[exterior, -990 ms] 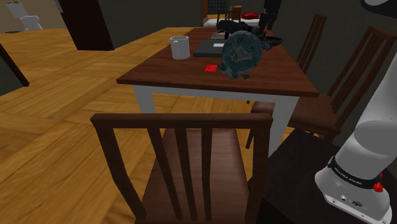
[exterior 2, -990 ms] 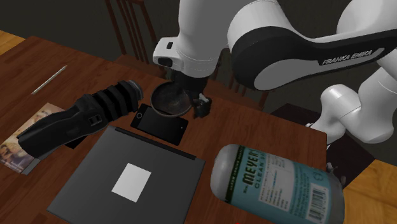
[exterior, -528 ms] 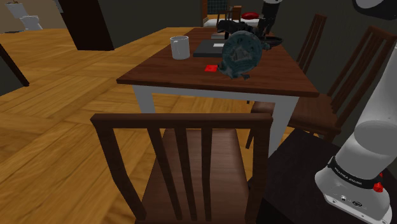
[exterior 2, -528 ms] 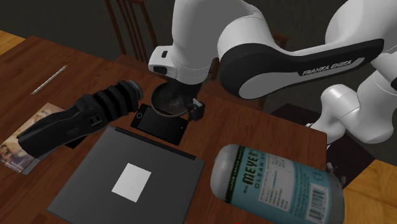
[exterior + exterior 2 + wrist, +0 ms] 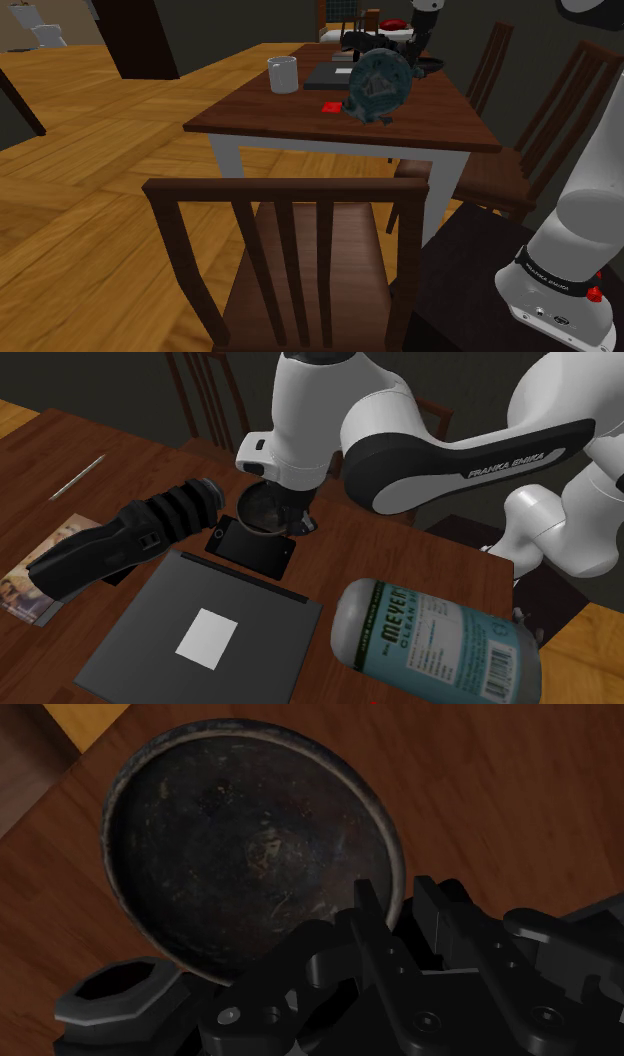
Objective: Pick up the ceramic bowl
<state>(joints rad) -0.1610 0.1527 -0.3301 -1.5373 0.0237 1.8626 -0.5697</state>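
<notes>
The bowl (image 5: 250, 844) looks dark, mottled and matt; the table (image 5: 500, 794) is smooth reddish wood

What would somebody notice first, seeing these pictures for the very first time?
The big white arm with dark joints arching over the dark wooden table, its black end effector down at a dark, round, worn-looking bowl. Next, the large teal labelled bottle looming in the second exterior view's foreground.

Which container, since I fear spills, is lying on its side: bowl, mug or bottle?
The teal labelled bottle lies on its side; the white mug stands upright and the dark bowl sits mouth-up.
</notes>
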